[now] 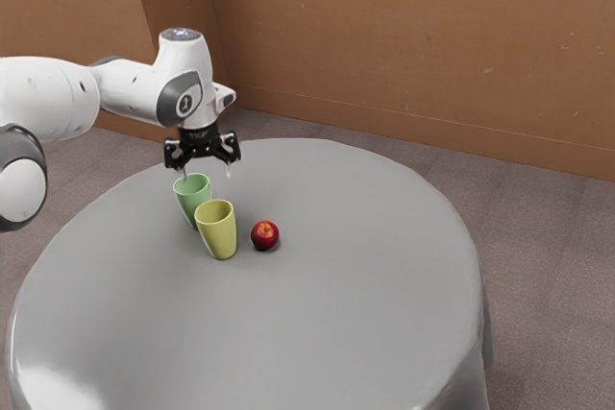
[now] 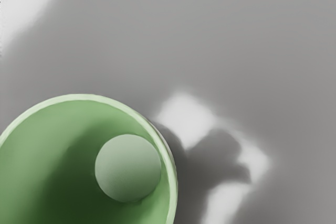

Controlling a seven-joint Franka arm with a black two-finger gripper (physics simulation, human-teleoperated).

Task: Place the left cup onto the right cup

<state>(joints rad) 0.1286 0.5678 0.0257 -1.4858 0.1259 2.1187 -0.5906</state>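
Side camera overlooks table (image 1: 384,314); wrist peers down into green cup (image 2: 63,145).

Bare room, home-like rather than lab. Brown board walls (image 1: 413,36) meet at back, grey carpet floor (image 1: 548,247). Round table (image 1: 365,324) under grey cloth (image 1: 478,333). On it household things: green cup (image 1: 188,199), yellow cup (image 1: 217,230), red apple (image 1: 265,234).
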